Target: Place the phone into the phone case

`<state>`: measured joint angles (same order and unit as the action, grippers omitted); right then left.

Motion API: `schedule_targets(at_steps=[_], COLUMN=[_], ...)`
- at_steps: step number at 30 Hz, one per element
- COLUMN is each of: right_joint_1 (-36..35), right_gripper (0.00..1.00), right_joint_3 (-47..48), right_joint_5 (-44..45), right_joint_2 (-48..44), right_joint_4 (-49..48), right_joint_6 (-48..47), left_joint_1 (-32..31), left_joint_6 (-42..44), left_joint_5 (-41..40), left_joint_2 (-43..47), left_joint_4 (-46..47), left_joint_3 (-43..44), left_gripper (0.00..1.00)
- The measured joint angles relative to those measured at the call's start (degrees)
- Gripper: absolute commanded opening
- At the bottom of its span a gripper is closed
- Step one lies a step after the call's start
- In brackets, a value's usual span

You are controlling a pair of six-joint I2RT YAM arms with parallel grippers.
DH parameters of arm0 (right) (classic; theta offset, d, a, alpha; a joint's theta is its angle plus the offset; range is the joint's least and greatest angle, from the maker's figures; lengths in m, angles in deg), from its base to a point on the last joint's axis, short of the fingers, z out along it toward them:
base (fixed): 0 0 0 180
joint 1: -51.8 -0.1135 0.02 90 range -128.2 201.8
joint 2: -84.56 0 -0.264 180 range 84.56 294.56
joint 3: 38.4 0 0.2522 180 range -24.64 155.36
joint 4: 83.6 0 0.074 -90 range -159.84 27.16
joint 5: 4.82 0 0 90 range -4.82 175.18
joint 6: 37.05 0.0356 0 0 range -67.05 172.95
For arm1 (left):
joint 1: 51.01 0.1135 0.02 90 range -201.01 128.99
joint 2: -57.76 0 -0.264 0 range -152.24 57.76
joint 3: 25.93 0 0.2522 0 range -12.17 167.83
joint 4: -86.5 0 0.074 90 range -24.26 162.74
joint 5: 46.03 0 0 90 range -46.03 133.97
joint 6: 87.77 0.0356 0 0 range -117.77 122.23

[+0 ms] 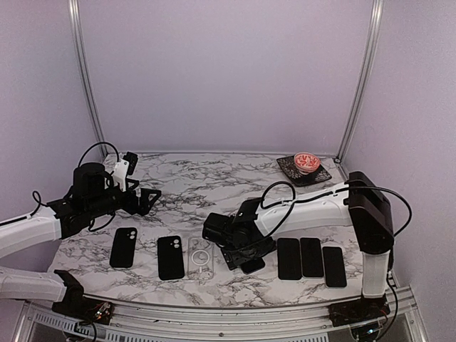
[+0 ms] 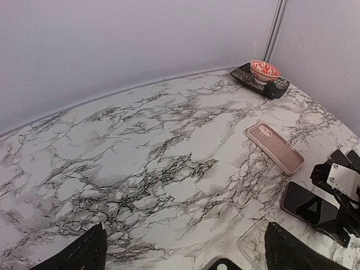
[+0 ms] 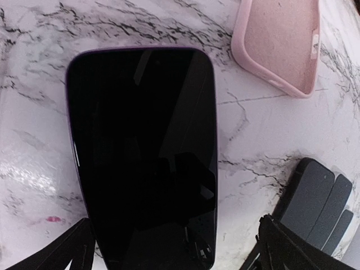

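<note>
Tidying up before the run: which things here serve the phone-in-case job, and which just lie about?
Job: purple-edged phone; pink case, probably.
Lying about: three dark phones; clear case; two black phones or cases; bowl; tray.

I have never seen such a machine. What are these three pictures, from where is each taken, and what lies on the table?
These are two robot arms bolted at the near edge of a marble table. The wide picture comes from a fixed camera above and behind them; the other two come from a camera on each wrist. Each arm ends in a two-finger pincer. The left pincer and the right pincer are open and hold nothing. The right one hovers over a phone with a purple edge. Beside it lies a pink phone case, hollow side up. Also there: three dark phones, two black phones or cases, a clear case, and a red bowl on a dark plate.
</note>
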<state>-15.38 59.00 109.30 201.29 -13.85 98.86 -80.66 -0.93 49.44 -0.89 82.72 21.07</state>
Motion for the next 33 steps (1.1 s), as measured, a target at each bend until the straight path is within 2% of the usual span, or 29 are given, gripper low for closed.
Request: schedule_targets(at_steps=[4,10,14,20,25,33], right_joint_1=[0.83,7.21,11.19,10.84,10.47,8.61], right_gripper=[0.99,0.99,0.99,0.99,0.98,0.89], right_joint_3=[-4.26,-9.53,-7.39,-1.66,0.57,4.63], right_joint_5=[-1.49,-11.74,-16.22,-20.06,-21.03,-20.17], right_joint_2=[-3.15,-8.07,-7.30,-0.94,0.28,2.62], right_joint_4=[-1.07,-7.74,-10.10,-7.96,-4.83,0.94], right_joint_6=[-2.32,-7.74,-12.44,-17.70,-19.08,-20.92], left_joint_1=[-0.02,-0.04,-0.04,-0.04,-0.04,-0.04], left_joint_6=[0.00,0.00,0.00,0.02,0.04,0.22], left_joint_5=[0.00,0.00,0.00,0.00,0.00,0.00], left_joint_2=[-0.04,-0.24,-0.24,-0.24,-0.24,-0.24], left_joint_4=[0.00,0.00,0.00,0.00,0.00,0.00], left_joint_3=[0.00,0.00,0.00,0.00,0.00,0.00], left_gripper=[0.99,0.99,0.99,0.99,0.99,0.99])
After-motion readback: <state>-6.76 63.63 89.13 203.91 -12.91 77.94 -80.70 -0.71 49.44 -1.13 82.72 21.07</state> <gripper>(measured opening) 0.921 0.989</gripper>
